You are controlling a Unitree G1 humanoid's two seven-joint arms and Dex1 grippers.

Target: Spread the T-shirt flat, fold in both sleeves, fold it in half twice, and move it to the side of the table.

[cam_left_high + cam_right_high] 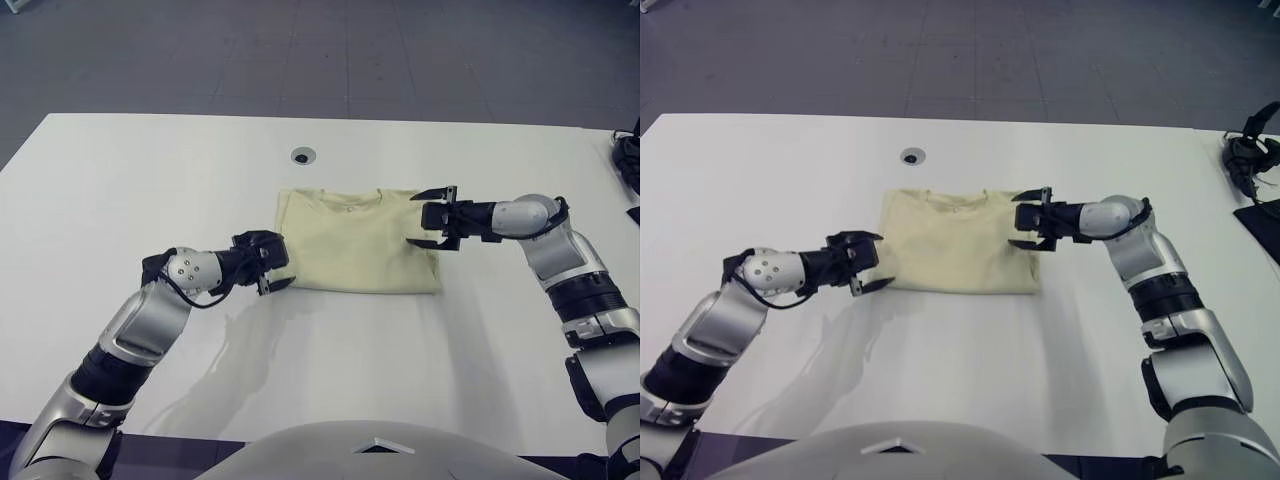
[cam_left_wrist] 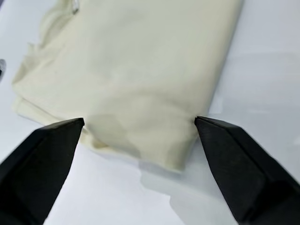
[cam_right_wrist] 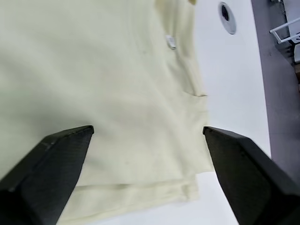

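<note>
1. The left fingers (image 2: 44, 157) are nearest. They are spread wide and hold nothing, and the near left corner of the folded T-shirt (image 1: 350, 242) lies in the gap between their tips. I cannot tell whether they touch the cloth.
2. The left arm lies low over the white desk (image 1: 140, 180). Its elbow is bent and its forearm runs across toward the shirt, so the fingers point in at that corner from the side.
3. The T-shirt is pale yellow and folded into a neat rectangle, flat on the desk between the two sets of fingers. Its collar is on the far edge.
4. The right fingers (image 3: 243, 164) are also spread wide and hold nothing. They hang over the shirt's right edge, toward its far corner, with cloth beneath and ahead of the tips.
5. The right arm bends at the elbow and its forearm points in across the desk toward the shirt.
6. Beyond the shirt a round port (image 1: 303, 155) is set into the desk, and dark cables (image 1: 1248, 158) lie at the far right edge.
</note>
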